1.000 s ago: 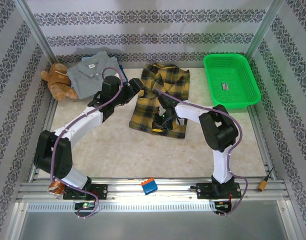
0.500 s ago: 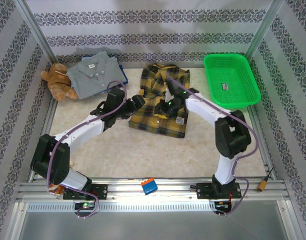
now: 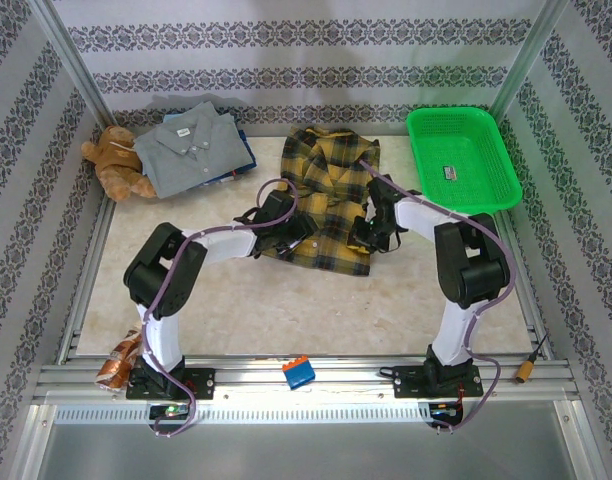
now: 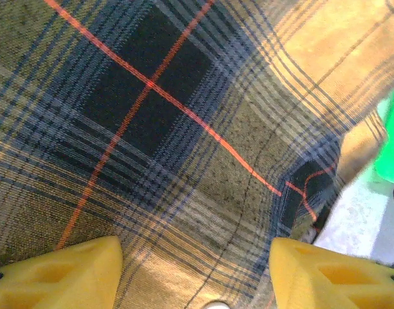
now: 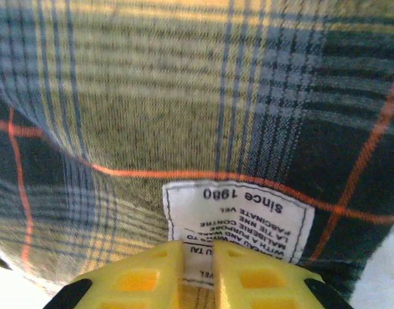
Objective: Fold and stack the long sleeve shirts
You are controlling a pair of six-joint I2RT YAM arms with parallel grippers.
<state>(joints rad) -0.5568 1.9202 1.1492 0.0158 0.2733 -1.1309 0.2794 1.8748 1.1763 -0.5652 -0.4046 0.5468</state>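
The mustard-yellow and dark plaid shirt (image 3: 326, 195) lies flat at the table's back middle. My left gripper (image 3: 292, 234) is at its near left edge, and in the left wrist view it (image 4: 194, 277) stands open, fingers (image 4: 55, 273) wide apart over the plaid cloth (image 4: 184, 129). My right gripper (image 3: 372, 232) is at the shirt's near right edge. In the right wrist view it (image 5: 197, 277) is nearly shut just over the shirt's white label (image 5: 239, 215) and the plaid (image 5: 184, 96) under it. The folded grey shirt (image 3: 186, 148) lies back left, on a blue one (image 3: 242, 166).
A brown teddy bear (image 3: 116, 165) sits against the left wall beside the grey shirt. The green basket (image 3: 462, 160) stands at the back right. A small blue and orange block (image 3: 298, 372) and a snack wrapper (image 3: 118, 358) lie by the near rail.
The left gripper came down to the plaid shirt's near left edge. The right gripper slid across the shirt to its near right edge.
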